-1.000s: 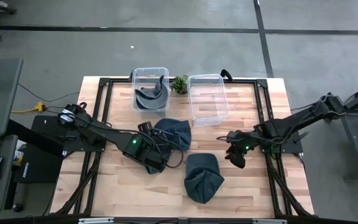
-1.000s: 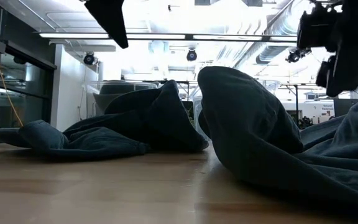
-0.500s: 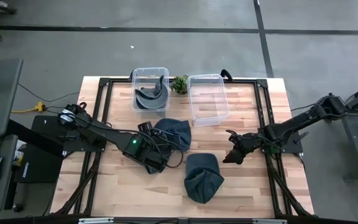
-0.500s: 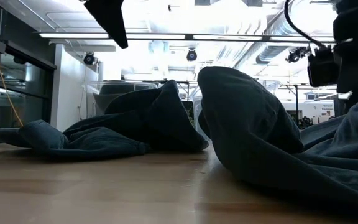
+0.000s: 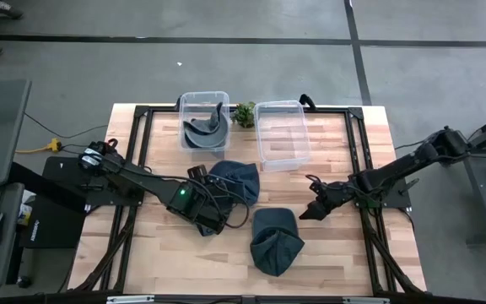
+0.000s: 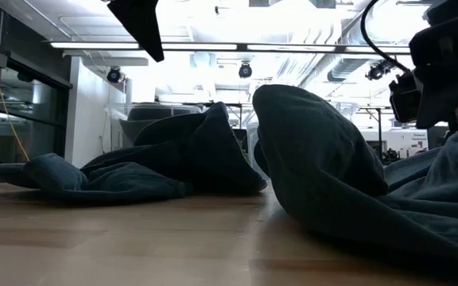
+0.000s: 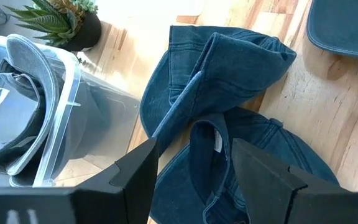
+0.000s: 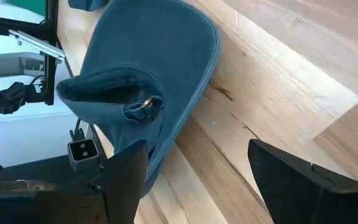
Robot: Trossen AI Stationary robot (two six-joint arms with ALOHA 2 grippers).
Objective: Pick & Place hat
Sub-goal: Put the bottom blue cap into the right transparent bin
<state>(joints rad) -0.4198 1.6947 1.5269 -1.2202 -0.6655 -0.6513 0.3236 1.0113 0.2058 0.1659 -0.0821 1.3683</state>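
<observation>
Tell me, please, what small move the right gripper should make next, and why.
Probably the right gripper should ease on toward the near blue hat and lower over its brim. Its fingers stand open with nothing between them, and it hangs just beside that hat, apart from it. The right-hand clear bin is empty, while the left gripper waits over the other blue hat.

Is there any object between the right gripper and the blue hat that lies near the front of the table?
Nothing visible. The right gripper, open, hovers just beside the blue hat, with only bare table between them. The right wrist view shows the hat's brim straight ahead, unobstructed.
</observation>
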